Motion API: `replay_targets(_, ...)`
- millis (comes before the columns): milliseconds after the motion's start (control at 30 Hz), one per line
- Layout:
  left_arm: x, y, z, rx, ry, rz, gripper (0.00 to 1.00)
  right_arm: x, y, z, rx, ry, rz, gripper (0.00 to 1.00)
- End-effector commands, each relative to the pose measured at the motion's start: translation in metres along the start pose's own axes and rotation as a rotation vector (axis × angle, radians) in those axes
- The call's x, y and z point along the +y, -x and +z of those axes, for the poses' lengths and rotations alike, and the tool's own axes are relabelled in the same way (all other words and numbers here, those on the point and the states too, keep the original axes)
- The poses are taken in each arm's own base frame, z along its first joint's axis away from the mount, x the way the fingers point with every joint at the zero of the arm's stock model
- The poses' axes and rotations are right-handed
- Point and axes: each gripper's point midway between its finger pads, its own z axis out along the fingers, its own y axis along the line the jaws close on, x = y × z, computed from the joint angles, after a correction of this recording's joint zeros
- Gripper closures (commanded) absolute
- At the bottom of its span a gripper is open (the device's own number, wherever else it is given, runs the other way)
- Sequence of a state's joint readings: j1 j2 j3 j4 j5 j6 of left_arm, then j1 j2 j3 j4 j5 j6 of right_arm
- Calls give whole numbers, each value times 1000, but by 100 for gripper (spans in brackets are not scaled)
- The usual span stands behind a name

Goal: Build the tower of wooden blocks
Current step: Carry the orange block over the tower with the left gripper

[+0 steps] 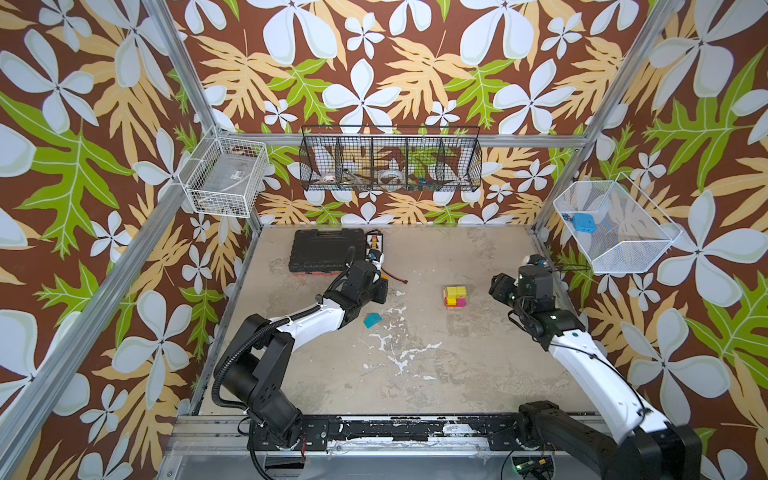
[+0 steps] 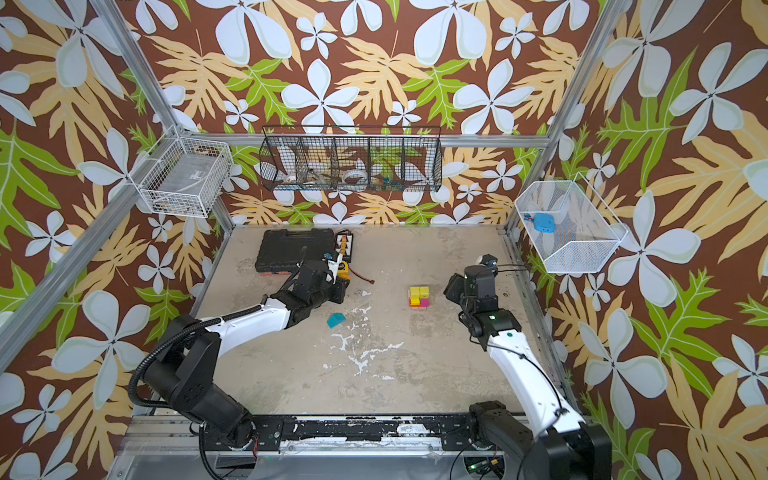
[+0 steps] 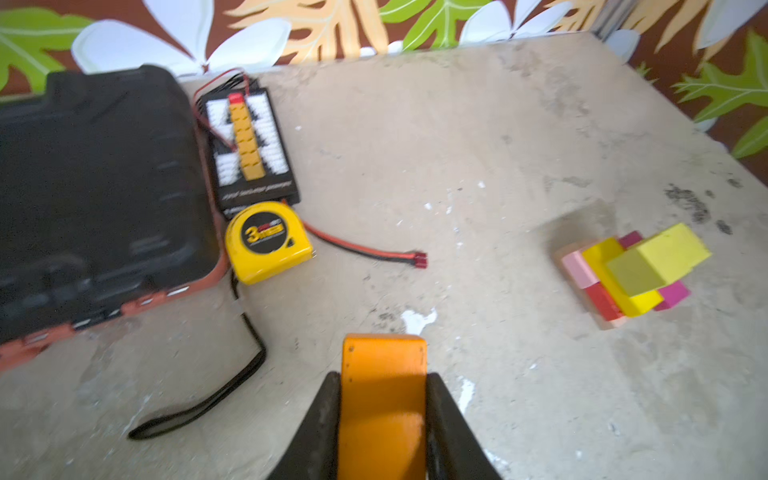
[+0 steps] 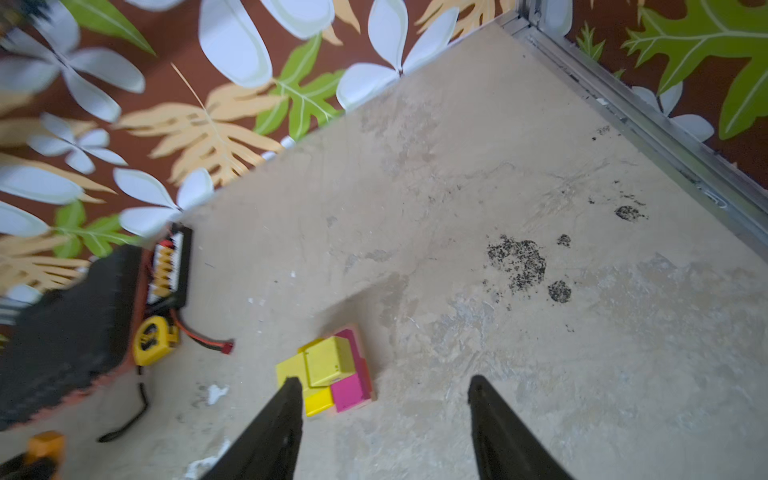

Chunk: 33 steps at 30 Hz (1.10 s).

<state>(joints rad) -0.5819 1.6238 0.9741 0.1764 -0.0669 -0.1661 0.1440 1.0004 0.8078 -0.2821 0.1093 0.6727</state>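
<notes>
Tower (image 1: 454, 297) sits right of centre in both top views, low in the frame in the right wrist view (image 4: 332, 374). Left wrist view (image 3: 631, 274) shows a tan base, then one pink, one red and two magenta bricks, one yellow brick and lime-yellow cubes on top. Two cube tops count in a top view.

One teal wedge (image 1: 372, 320) lies loose on the table (image 1: 415, 374), left of the tower and well apart from it, just beside the left arm.

Left gripper (image 3: 383, 376): jaws clamped on one orange block (image 3: 384, 353), low centre of its wrist view. The arm's wrist hides most of it in the top views.

Right gripper (image 4: 384, 379): jaws spread wide, nothing between them, near the tower's right side and not touching it.

Clutter, upper left of the table:
- One black tool case (image 1: 326, 249) with an orange edge.
- One black connector board (image 3: 249, 145) with a yellow row down its middle; its white print is too blurred to read.
- One yellow tape measure (image 3: 268, 241), a big "3" on its label and the rest unreadable, touching the case.
- One red-black cable (image 3: 419, 259) ending in a red plug.
- One black strap loop (image 3: 208, 399).

Three wire baskets hang on the walls:
- White basket (image 1: 222, 180), upper left.
- Long black basket (image 1: 390, 160), centre back, with small odds and ends inside.
- White basket (image 1: 611, 226), right, holding one blue item (image 1: 582, 222).
</notes>
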Motion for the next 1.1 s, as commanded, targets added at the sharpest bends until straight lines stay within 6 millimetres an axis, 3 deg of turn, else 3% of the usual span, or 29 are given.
replay_targets(0, -31, 18, 2, -34, -75, 68, 86, 1, -12, -27, 54, 38, 149, 30)
replay_targets(100, -55, 28, 6, -45, -143, 106, 87, 14, -1, -52, 13, 136, 170, 31)
replay_targets(200, -76, 34, 11, -48, -236, 124, 87, -4, 14, -75, -79, 67, 186, 27)
replay_targets(267, -85, 37, 17, -46, -265, 151, 87, -3, 24, -92, -143, 99, 171, 26)
replay_targets(400, -104, 38, 27, -39, -302, 234, 87, -6, 27, -104, -162, 86, 139, 25)
replay_targets(500, -121, 38, 37, -26, -344, 318, 88, 1, 12, -87, -144, 147, 133, 16)
replay_targets(567, -132, 39, 42, -22, -370, 380, 90, 13, 4, -74, -121, 217, 80, 16)
replay_targets(633, -144, 42, 44, -18, -404, 434, 91, 11, 2, -64, -111, 186, 37, 16)
replay_targets(900, -184, 39, 40, 2, -571, 629, 93, -40, 1, -28, -214, -64, -78, 10)
replay_targets(1067, -199, 29, 51, 72, -599, 715, 98, -80, -8, 1, -181, -152, -12, 16)
